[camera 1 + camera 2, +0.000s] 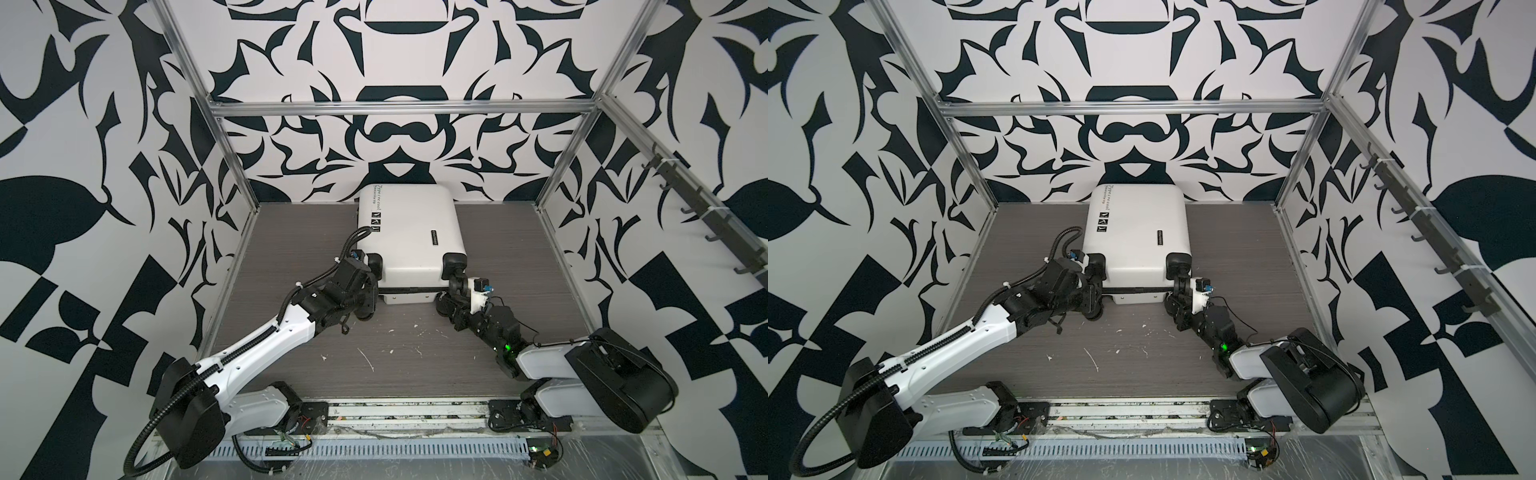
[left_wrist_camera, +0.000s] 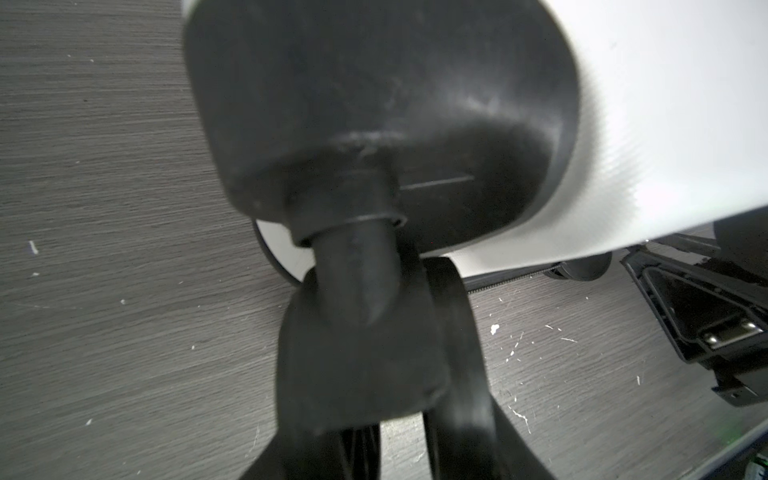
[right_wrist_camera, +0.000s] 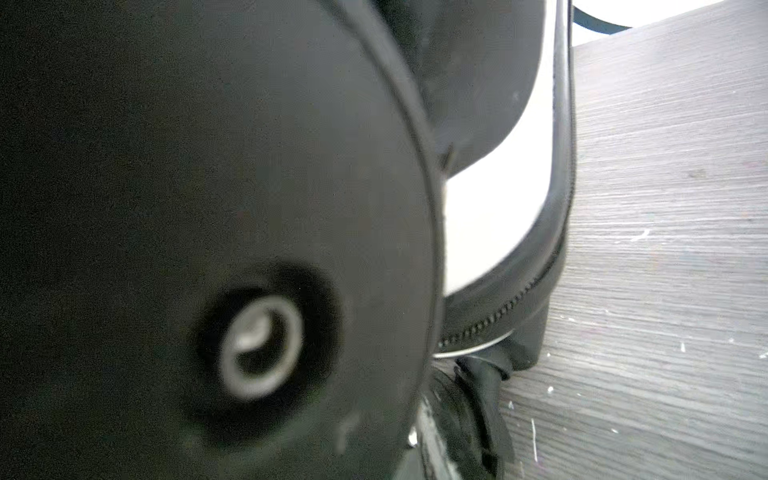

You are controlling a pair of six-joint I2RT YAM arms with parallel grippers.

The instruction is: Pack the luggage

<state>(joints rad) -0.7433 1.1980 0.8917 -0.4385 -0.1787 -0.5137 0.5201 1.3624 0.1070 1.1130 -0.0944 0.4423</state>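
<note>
White-shelled luggage (image 1: 409,232) lies flat, lid down, at back centre of the table (image 1: 519,249). We mark its long axis as running away from both arms, wheel end nearest. The left gripper (image 1: 371,291) is at the near-left wheel (image 2: 361,353) and the right gripper (image 1: 451,291) at the near-right wheel (image 3: 208,249), both equally near. The left gripper's jaws stand part open; we can't tell how the right gripper's jaws stand.

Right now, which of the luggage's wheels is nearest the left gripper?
The upper near-left corner wheel in a top view: the left gripper is at it, the right gripper at the near-right corner.
</note>
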